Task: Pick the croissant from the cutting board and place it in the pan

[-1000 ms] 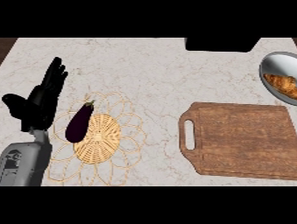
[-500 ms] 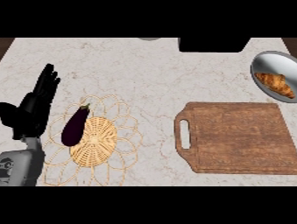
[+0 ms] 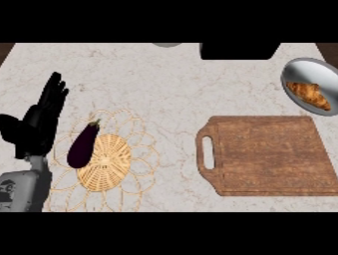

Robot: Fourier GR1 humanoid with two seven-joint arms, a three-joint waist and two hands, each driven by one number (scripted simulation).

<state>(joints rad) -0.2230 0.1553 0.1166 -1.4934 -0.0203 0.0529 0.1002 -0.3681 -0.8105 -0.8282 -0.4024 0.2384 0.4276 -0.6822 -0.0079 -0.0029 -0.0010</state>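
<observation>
One golden croissant (image 3: 309,94) lies in the round grey metal pan (image 3: 335,80) (beyond the bare brown wooden cutting board (image 3: 274,157)); the black left hand (image 3: 37,124) is held open, fingers straight, above the marble counter (image 3: 164,84).

Only one arm is seen, entering from the lower edge to the left of the woven mat (image 3: 111,162). The left forearm (image 3: 15,190) is shown as a pale grey, boxy casing with rounded corners; darker recesses and a small ring-shaped marking can be made out on its upper face. A narrower grey wrist section is joined to it. The left hand (image 3: 33,130) is rendered wholly in matte black, with long slender fingers (image 3: 52,94) and a thick, blunt thumb. No cables or screws can be made out.
</observation>
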